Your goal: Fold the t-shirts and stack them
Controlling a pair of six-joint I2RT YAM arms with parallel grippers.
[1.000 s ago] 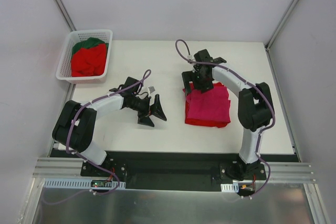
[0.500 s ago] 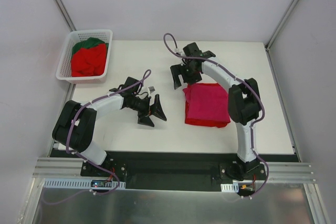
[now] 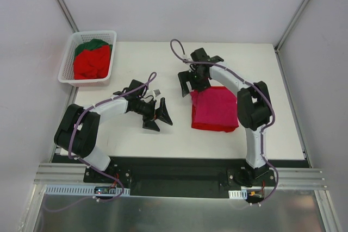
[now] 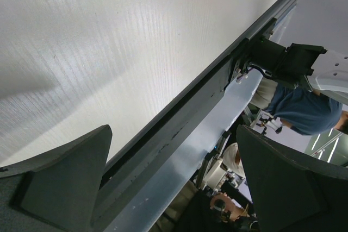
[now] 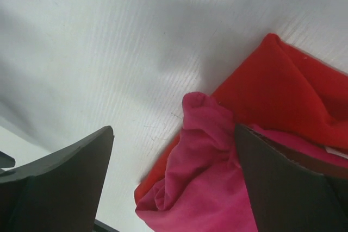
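Nearest, left gripper (image 3: 159,118): released, jaws wide, nothing held, hovering over bare table (image 3: 130,139), folded stack well apart to its right.

Beyond, right gripper (image 3: 193,81): likewise spread and empty, poised above the stack's far-left corner. Directly beneath, magenta t-shirt (image 3: 215,107) lying on red t-shirt (image 3: 213,128). In the right wrist view, pink corner bunched into a lump, red edge poking out past it.

Likely trouble on closing here: both layers pinched together, lower shirt dragged along, fold undone. With the lump left in, next shirt probably crooked on top.

Nearly square in outline, so no clear long axis. Sides slightly skewed to the table edge. Neckline hidden, so no telling which way it points.

Farthest, well off to the left of both grippers: crumpled red shirts (image 3: 91,64) and dark green shirt (image 3: 93,44), heaped unfolded in white basket (image 3: 81,82).
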